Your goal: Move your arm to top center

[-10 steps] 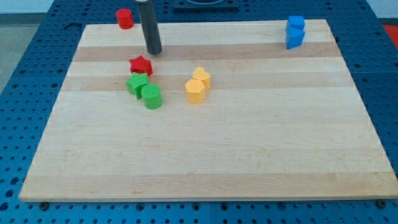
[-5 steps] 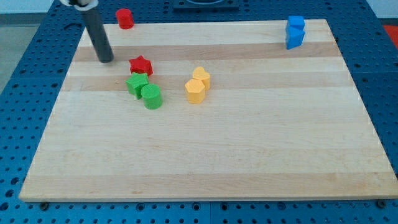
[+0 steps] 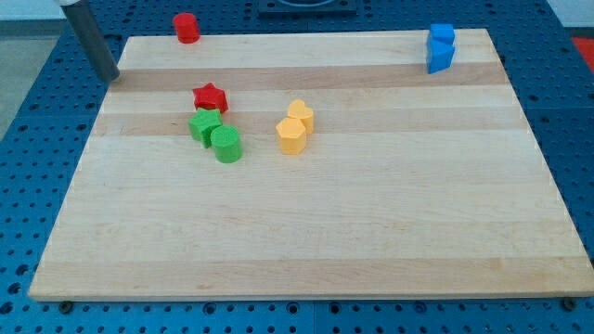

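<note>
My tip point(image 3: 109, 75) is at the view's upper left, right at the left edge of the wooden board point(image 3: 371, 232). It is well left of every block. A red cylinder point(image 3: 187, 28) stands at the board's top edge, to the right of the rod. A red star point(image 3: 211, 97) sits just above a green star point(image 3: 204, 125) and a green cylinder point(image 3: 225, 145). A yellow heart point(image 3: 301, 114) touches a yellow hexagon point(image 3: 291, 135) near the middle. Two blue blocks point(image 3: 440, 47) stand together at the top right.
The board lies on a blue perforated table point(image 3: 28, 186) that surrounds it on all sides.
My tip has moved steadily left, from just above the red star to the board's left edge. No block has moved.
</note>
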{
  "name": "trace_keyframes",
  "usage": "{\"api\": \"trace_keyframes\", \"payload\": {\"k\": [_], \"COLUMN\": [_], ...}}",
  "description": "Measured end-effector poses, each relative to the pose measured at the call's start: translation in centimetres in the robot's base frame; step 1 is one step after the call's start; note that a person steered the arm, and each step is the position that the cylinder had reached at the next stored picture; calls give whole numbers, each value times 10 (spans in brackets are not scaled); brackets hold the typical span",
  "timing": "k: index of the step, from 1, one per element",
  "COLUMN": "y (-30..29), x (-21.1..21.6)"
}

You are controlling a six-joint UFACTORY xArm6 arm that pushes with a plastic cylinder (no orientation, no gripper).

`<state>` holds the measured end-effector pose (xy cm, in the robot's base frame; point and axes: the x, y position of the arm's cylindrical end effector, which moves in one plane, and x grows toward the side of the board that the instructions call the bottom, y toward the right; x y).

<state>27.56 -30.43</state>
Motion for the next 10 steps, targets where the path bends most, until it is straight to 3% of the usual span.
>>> {"api": "trace_keyframes", "payload": {"k": [1,4,6,8,10], "y": [0,2,75,165,188], "x": [-32,-65,-57,-81,-83]}}
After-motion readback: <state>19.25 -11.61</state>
